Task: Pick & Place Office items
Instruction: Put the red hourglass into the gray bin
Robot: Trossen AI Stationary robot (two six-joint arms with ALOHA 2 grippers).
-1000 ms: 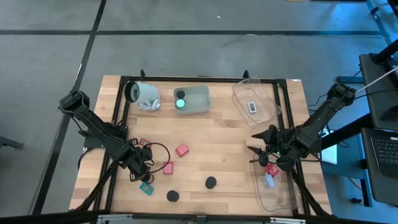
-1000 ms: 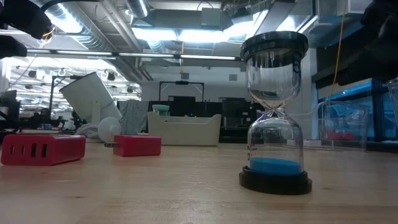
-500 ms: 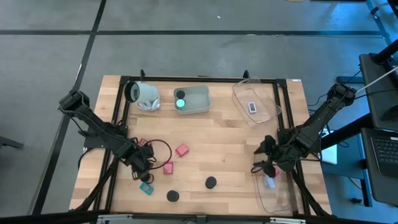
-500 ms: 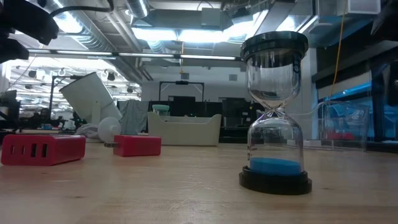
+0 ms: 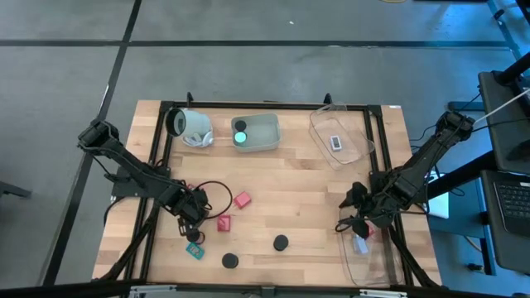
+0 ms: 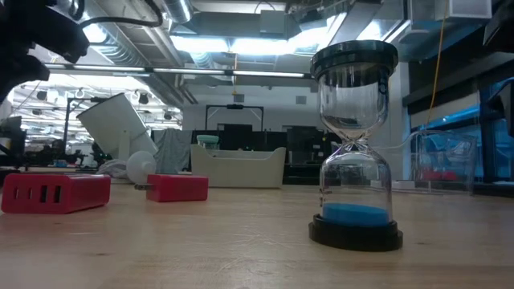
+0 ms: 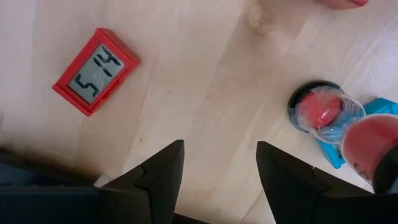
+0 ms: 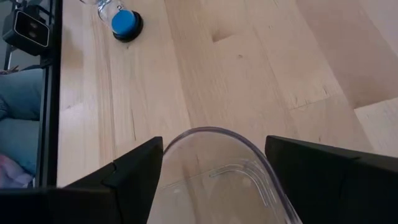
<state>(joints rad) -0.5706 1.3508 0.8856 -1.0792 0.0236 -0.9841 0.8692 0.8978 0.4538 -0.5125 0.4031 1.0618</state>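
Note:
My left gripper [image 5: 193, 213] hangs open over the table's near left, pointing down at bare wood [image 7: 217, 167]. Beside it lie a red clock block [image 7: 96, 70] and a red block [image 5: 224, 223]; another red block [image 5: 241, 199] lies farther off. A red-sand hourglass [image 7: 325, 112] stands next to a teal block [image 5: 195, 251]. A blue-sand hourglass [image 6: 356, 144] stands upright on its black base. My right gripper [image 5: 356, 217] is open above the rim of the near-right clear tray [image 8: 217, 138], touching nothing.
A white cup [image 5: 190, 124] lies tipped at the far left. A grey tray [image 5: 263, 132] beside it holds a green-glowing round item [image 5: 240, 136]. A clear tray [image 5: 352, 124] at the far right holds a pale rectangle [image 5: 335, 142]. The near-right tray [image 5: 373, 258] holds red and pale items.
My left gripper has barely moved, still open. My right gripper has swung toward the near edge, ending over the near-right clear tray's rim.

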